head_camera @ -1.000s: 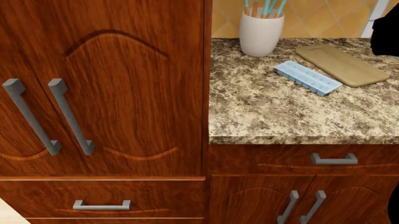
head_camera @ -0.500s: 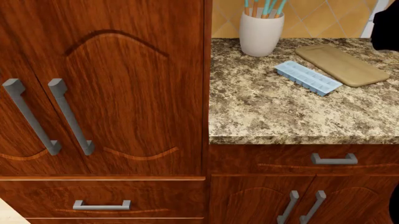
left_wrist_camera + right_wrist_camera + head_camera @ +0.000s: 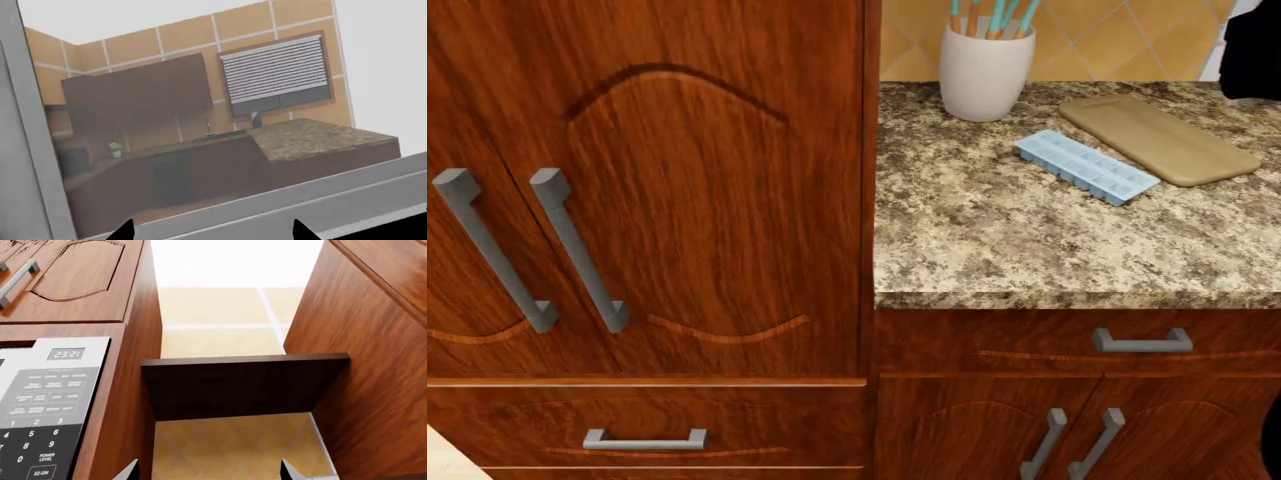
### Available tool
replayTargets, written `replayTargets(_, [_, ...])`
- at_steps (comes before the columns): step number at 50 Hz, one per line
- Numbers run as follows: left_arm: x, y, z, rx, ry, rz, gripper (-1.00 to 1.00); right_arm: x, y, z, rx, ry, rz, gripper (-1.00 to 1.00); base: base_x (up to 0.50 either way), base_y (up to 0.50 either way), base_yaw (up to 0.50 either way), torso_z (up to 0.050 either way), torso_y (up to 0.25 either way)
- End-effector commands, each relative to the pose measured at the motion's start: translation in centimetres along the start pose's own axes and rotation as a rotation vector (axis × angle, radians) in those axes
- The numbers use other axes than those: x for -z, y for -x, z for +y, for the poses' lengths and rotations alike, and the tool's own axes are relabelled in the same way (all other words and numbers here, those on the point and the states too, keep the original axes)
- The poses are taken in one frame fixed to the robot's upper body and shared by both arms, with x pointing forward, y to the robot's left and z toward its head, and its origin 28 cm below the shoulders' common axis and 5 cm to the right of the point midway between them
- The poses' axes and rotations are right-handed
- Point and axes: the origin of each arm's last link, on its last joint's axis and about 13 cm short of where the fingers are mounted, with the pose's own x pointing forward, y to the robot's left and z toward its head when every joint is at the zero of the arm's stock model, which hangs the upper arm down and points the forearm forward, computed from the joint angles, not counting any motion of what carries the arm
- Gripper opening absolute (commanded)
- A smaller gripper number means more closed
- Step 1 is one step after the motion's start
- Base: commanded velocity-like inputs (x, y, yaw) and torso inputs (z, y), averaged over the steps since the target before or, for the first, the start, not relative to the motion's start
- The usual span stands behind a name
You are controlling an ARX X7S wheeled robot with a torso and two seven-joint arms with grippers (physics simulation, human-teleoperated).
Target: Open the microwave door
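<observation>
Two tools are showing only as dark tips at the edge of their own wrist views, well apart in each pair, so both seem to be standing open and holding nothing. The tall cabinet (image 3: 647, 190), glossy reddish wood grain with arched panel relief and slanted grey bar handles, is filling most of the head view; no microwave is appearing there. Beside the tall cabinet, the speckled granite surface (image 3: 1014, 250) is carrying a flat tan cutting board (image 3: 1158, 138), a pale blue ribbed ice tray (image 3: 1086, 167) and a smooth cream utensil crock (image 3: 985, 72).

The microwave (image 3: 47, 410) is showing only in the right wrist view: its flat grey keypad with a small clock display, set into the wooden casing beside an open tiled niche crossed by a dark shelf (image 3: 243, 385). The right tool (image 3: 207, 471) is hovering close to that panel, so the approach step appears to be in hand. The next move is probably calling for finding the door's edge or handle, hidden here. The left tool (image 3: 210, 231) is facing a pale frame and distant kitchen.
</observation>
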Motion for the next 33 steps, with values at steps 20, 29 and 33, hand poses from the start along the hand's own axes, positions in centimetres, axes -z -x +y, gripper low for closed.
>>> replayTargets(20, [1.5,-3.4,6.0,-0.238,-0.225,0.029,1.00,0.4,0.0,0.7,-0.023,0.033,0.016,1.00,0.00,0.00,0.00,0.000,0.000])
replayTargets(29, [2.3,-3.6,8.2,-0.267,-0.234,0.039,1.00,0.6,0.1,0.8,-0.023,0.024,0.018,1.00,0.00,0.00,0.00,0.000,0.000])
replayTargets(33, [3.4,-3.7,10.1,-0.294,-0.249,0.059,1.00,0.7,0.1,0.9,-0.023,0.016,0.020,1.00,0.00,0.00,0.00,0.000,0.000])
